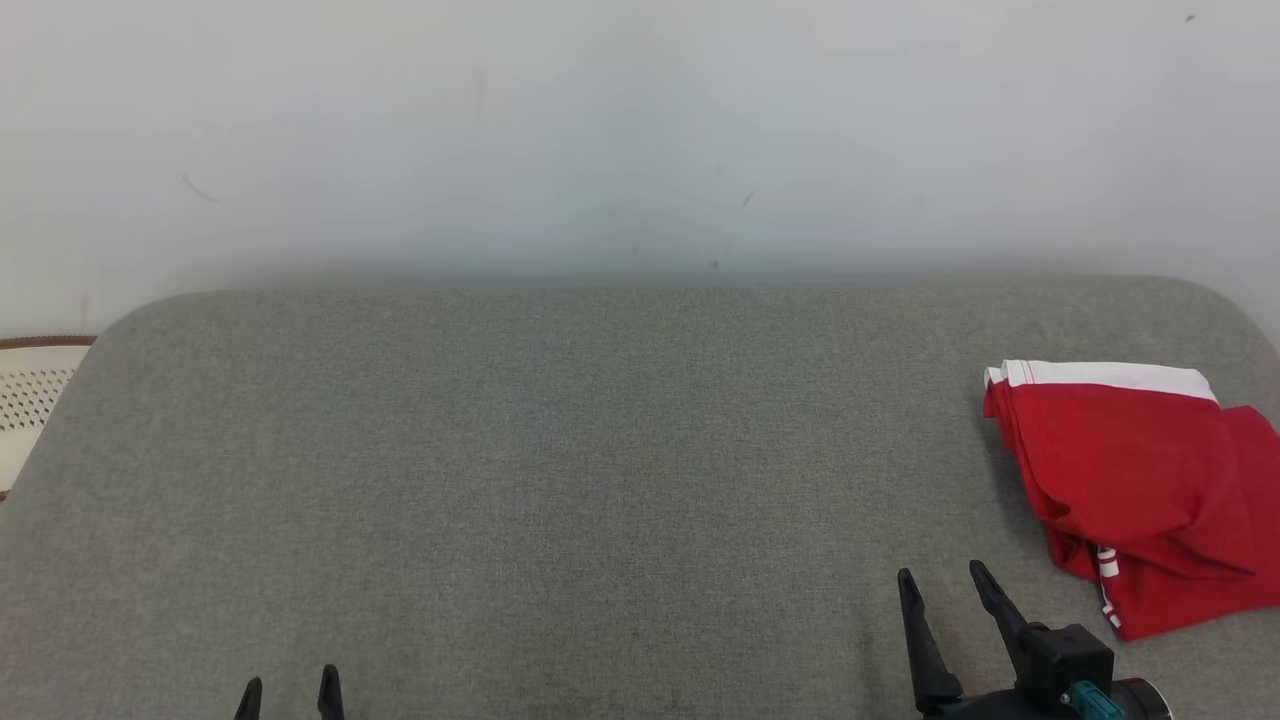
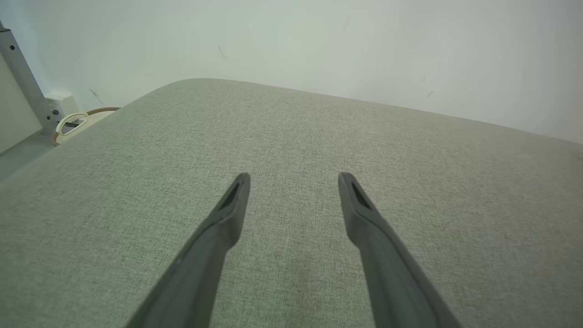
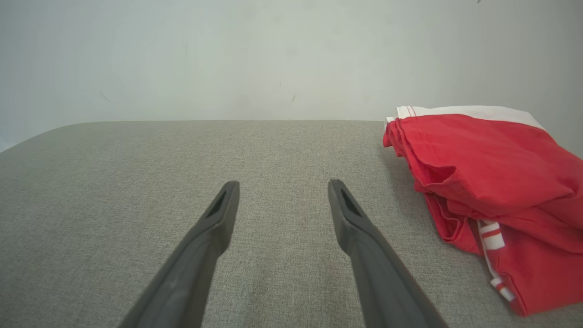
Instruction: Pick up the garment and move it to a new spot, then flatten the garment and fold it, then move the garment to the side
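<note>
garment (image 1: 1130, 470) folded at right of pad (image 1: 560, 450); right claw (image 1: 941, 570) near it, aimed forward, spread, empty; left claw (image 1: 290, 677) spread, empty

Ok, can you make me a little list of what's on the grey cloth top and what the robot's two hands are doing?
surface: grey fabric-covered top, white wall behind
garment: red cloth garment with a white band, loosely folded, lying at the right side
left gripper: open, holding nothing
right gripper: open, holding nothing, just left of the garment, not touching it
off the left edge: cream perforated basket with a brown rim
</note>
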